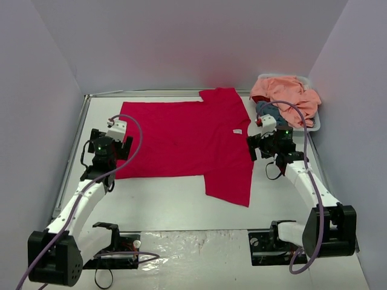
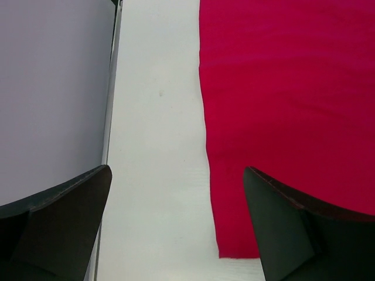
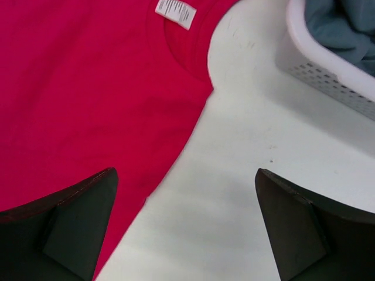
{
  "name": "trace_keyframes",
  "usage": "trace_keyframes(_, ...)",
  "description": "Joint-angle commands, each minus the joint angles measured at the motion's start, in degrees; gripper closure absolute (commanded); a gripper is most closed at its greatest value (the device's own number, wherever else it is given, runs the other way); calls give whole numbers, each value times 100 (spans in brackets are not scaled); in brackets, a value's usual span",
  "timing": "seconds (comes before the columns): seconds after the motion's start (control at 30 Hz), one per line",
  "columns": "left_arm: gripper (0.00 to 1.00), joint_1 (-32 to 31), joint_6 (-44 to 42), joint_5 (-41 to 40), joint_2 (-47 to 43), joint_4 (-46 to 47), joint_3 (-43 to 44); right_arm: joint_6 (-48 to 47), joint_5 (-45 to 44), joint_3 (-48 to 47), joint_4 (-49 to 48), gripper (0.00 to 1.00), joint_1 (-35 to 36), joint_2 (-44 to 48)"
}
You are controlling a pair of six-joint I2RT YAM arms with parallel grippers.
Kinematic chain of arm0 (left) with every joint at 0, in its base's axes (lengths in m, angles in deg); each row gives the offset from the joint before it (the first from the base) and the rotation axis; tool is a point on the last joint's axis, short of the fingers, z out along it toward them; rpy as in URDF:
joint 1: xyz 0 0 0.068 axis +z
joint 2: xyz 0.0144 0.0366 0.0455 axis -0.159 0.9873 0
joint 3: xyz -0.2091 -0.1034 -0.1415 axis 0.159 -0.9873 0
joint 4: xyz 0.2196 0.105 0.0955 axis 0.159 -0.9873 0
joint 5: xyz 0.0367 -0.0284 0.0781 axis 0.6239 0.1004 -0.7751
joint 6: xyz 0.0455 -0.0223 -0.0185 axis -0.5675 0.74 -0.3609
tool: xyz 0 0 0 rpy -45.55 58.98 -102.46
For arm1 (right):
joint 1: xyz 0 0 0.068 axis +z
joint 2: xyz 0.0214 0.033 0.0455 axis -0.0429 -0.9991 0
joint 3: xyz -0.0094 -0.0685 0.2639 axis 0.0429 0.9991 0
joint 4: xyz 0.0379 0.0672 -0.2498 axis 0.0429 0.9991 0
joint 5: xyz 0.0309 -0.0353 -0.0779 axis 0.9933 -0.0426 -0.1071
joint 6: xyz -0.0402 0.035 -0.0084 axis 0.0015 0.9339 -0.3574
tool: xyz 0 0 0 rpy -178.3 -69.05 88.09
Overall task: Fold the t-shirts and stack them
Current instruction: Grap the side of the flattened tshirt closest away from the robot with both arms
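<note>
A crimson-red t-shirt (image 1: 181,142) lies spread flat on the white table, its white neck label (image 1: 237,132) toward the right. My left gripper (image 1: 112,144) hovers open over the shirt's left hem edge. In the left wrist view the red cloth (image 2: 281,105) runs under the right finger, and bare table lies between the gripper's (image 2: 177,175) tips. My right gripper (image 1: 269,142) is open beside the collar. The right wrist view shows the shirt (image 3: 88,88), its label (image 3: 175,12) and this gripper (image 3: 186,172) holding nothing. A peach-pink t-shirt (image 1: 284,90) and a teal-blue t-shirt (image 1: 270,112) sit heaped in the basket.
The white plastic basket (image 1: 314,124) stands at the back right, close to my right gripper, and its wall (image 3: 316,64) shows in the right wrist view. Grey walls enclose the table on three sides. The left wall (image 2: 53,88) is right beside my left gripper.
</note>
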Motion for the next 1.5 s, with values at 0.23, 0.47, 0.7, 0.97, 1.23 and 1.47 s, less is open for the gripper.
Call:
trace_keyframes(0.23,6,39,-983,1,-447,-1876,78,-1692,543,-1102,2719,0,320,-271)
trace_keyframes(0.47,6,39,-958,-77,-297,-1885,69,-2001,-749,-795,3398,2,2481,-560)
trace_keyframes(0.7,6,39,-923,-209,-306,-1691,33,-1965,-846,-917,3626,3,3116,-903)
trace_keyframes(0.97,6,39,-1002,-165,-271,-1771,95,-2264,-1364,-1093,4039,7,3169,-1167)
trace_keyframes(1.23,6,39,-949,-218,-157,-1700,34,-2230,-1330,-1366,4918,8,3318,-1088)
trace_keyframes(1.47,6,39,-923,-218,-130,-1718,25,-1737,-1365,-1349,5340,0,3757,-887)
